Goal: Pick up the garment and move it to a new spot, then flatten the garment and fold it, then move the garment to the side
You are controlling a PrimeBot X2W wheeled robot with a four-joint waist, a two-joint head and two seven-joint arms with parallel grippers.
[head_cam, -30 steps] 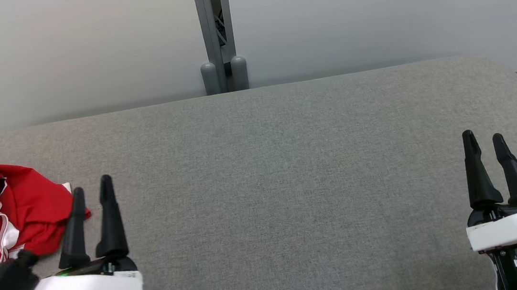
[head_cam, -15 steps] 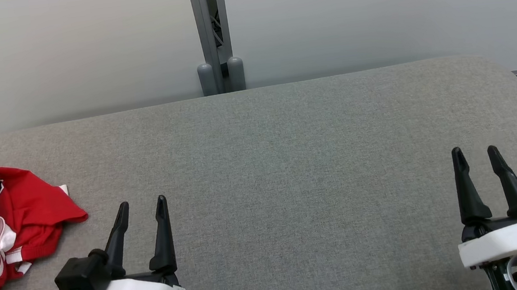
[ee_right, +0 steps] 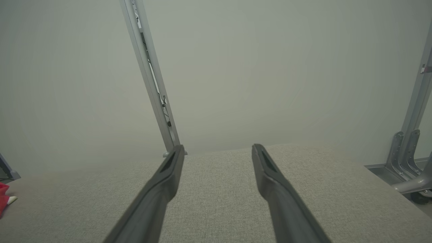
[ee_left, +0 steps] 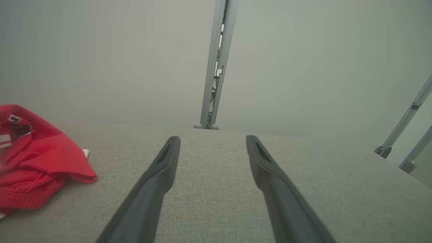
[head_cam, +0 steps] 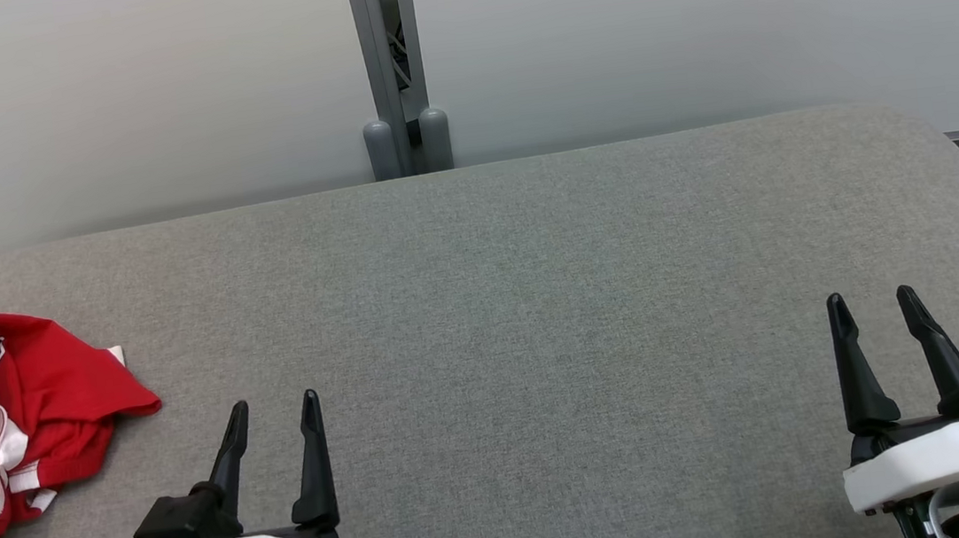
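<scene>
Crumpled red white-striped garment (head_cam: 31,414) looks soft, light, floppy; best pinched at its pointed corner. The left gripper (head_cam: 273,405) and right gripper (head_cam: 870,297) both gape wide, empty.

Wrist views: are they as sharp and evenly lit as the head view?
Head view: sharp, evenly lit, soft shadow beside the red garment. Left wrist view: hazy, washed out, fingers soft up close. Right wrist view: same haze, metal post slanting across the frame.
</scene>
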